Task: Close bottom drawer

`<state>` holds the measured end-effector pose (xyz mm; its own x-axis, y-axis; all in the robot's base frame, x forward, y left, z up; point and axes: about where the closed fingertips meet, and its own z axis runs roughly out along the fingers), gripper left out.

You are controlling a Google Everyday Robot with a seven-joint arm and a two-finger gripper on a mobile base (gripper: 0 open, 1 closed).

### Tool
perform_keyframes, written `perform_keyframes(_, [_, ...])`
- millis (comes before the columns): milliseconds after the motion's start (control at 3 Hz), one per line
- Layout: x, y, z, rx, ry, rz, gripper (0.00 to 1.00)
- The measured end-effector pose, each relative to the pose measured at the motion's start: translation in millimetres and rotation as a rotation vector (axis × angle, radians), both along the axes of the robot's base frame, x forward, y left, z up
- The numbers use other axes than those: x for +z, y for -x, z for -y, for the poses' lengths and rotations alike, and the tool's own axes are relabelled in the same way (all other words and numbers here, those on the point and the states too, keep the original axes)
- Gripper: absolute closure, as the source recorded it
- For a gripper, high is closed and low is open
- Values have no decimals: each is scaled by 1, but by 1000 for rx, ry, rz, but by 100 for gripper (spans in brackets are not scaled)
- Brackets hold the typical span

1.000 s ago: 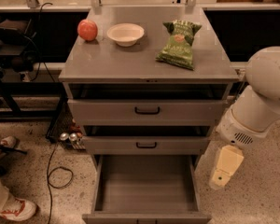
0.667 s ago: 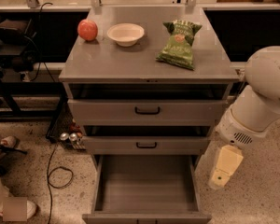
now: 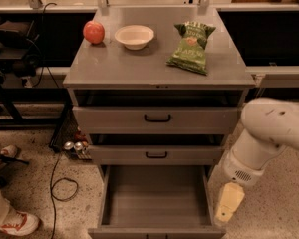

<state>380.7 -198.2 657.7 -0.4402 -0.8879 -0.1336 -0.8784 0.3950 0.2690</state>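
Bottom drawer (image 3: 157, 200) was pulled well out of the grey cabinet (image 3: 159, 68), lowest of three. Wide shallow tray, nothing inside, front edge at the bottom of the view. Its handle was cut off by the frame.

My gripper (image 3: 229, 204) hung low on the right, just beside the drawer's right front corner and outside the tray, pointing down toward the floor. Not touching the drawer as far as I could see. Couldn't tell whether it was open or closed. My arm (image 3: 269, 133) bulked up above it, right of the cabinet and level with the middle drawer (image 3: 156, 155).

Middle drawer and top drawer (image 3: 157, 118) both sat slightly proud, with dark gaps above their fronts.

On top of the cabinet: an apple (image 3: 93, 32) back left, a white bowl (image 3: 134, 36) just beside it, a green chip bag (image 3: 191, 48) to the right.

On the floor left of the cabinet: two cans (image 3: 74, 146) near its base, a black cable (image 3: 60, 183) looping on the floor, and a person's white-and-red shoe (image 3: 17, 224) at the lower left edge. None of it lay in the drawer's slide path. The drawer's front face had nothing in front of it that I could see.
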Motion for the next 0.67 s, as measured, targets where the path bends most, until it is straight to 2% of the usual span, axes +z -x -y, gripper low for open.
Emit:
perform_keyframes(333, [-97,22,1,-62,-47,-111,0])
perform_keyframes(667, [-194,43,-4,-146,-98,-221,10])
